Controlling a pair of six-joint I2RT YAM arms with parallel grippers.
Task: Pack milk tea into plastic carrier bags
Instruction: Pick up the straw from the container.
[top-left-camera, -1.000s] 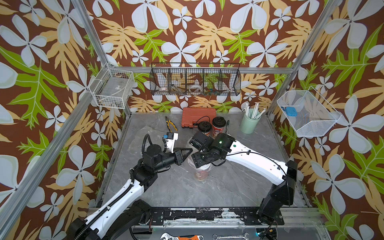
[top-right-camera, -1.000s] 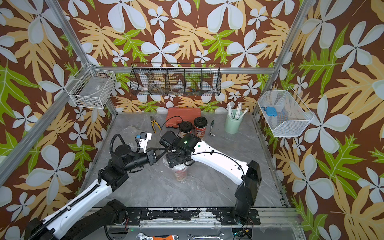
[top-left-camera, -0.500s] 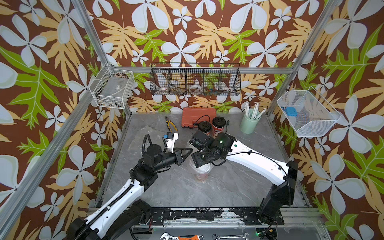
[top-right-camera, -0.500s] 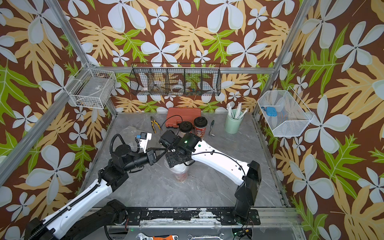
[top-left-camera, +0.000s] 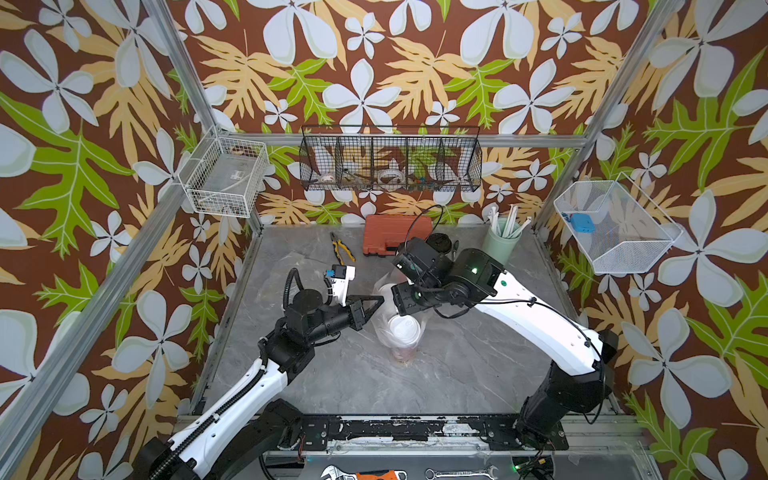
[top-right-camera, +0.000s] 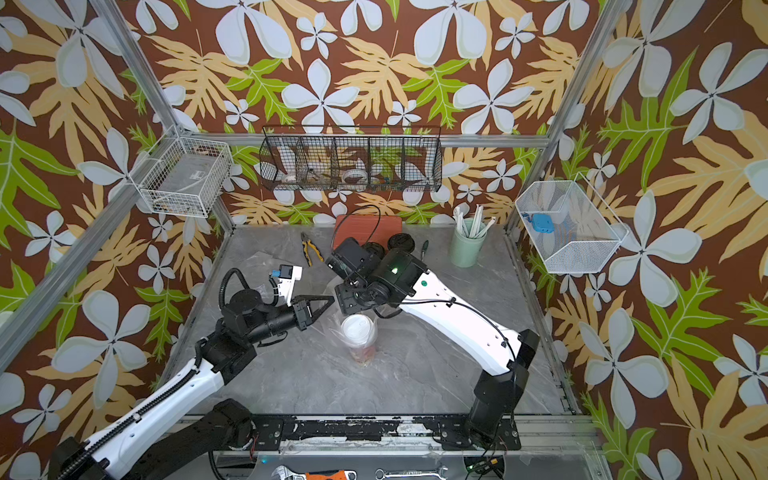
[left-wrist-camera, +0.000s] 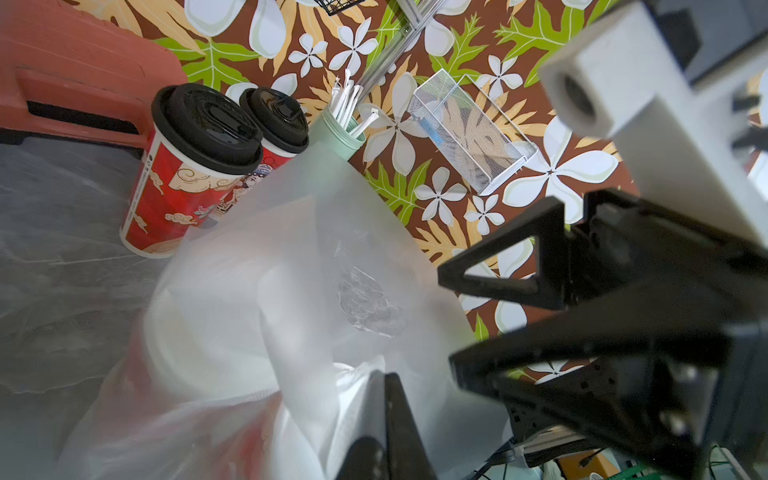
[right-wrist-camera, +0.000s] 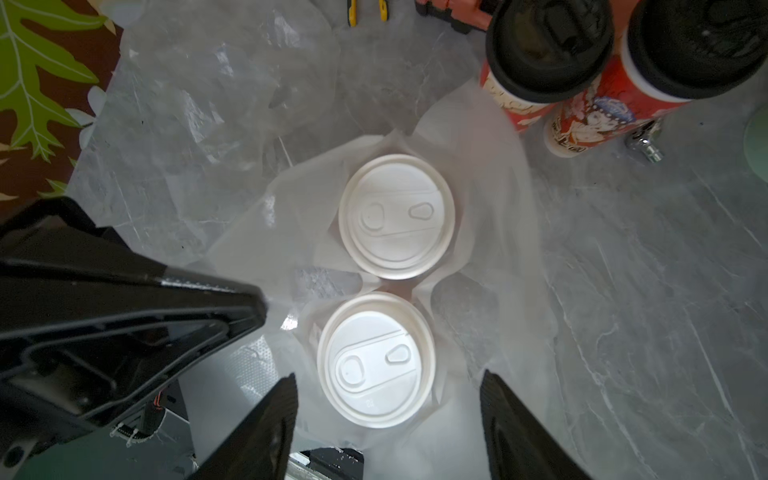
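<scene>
Milk tea cup (right-wrist-camera: 376, 359), white-lidded, stands upright in the plastic carrier bag (right-wrist-camera: 478, 166) directly beneath the open right fingers (right-wrist-camera: 270, 436); left fingers (right-wrist-camera: 208, 299), beside it, clamp the bag rim.

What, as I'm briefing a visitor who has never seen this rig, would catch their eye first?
The loud flower-and-leaf wallpaper on all walls strikes first. At the middle of the table, two white-lidded cups stand in a clear plastic bag; the left gripper pinches its rim, and the right gripper hangs open above. Two black-lidded cups stand at the back.
</scene>
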